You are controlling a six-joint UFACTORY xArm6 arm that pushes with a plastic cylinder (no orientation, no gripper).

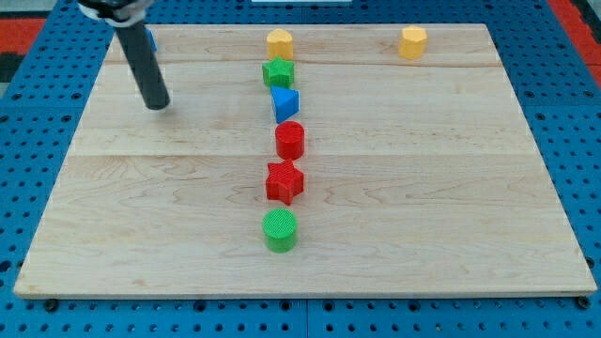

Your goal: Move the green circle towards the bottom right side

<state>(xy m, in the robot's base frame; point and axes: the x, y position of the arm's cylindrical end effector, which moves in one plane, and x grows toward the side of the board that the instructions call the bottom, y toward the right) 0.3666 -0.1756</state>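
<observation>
- Camera view: wooden board [423, 188] on a blue pegboard [28, 113].
- My tip [158, 104] sits upper left on the board, well apart from every block. Rod leans up toward the view's top left.
- No fingers on this rig, just the rod end; nothing is clamped or touched by it.
- Green circle [280, 230] is the lowest block, bottom centre of the board, standing alone just below the red star [285, 181]. Small gap between the two, not touching.
- Column of blocks runs up the middle: red star, then red cylinder [290, 140], blue block [285, 102] (wedge-like, exact shape unclear), green star-ish block [278, 72], yellow block [279, 42] at the top edge.
- Green star-ish block and that yellow block look touching or nearly so; cannot tell which.
- Second yellow block [412, 42] sits top right, well apart from the column.
- A sliver of blue [151, 40] shows behind the rod at top left; mostly hidden, shape not readable.
</observation>
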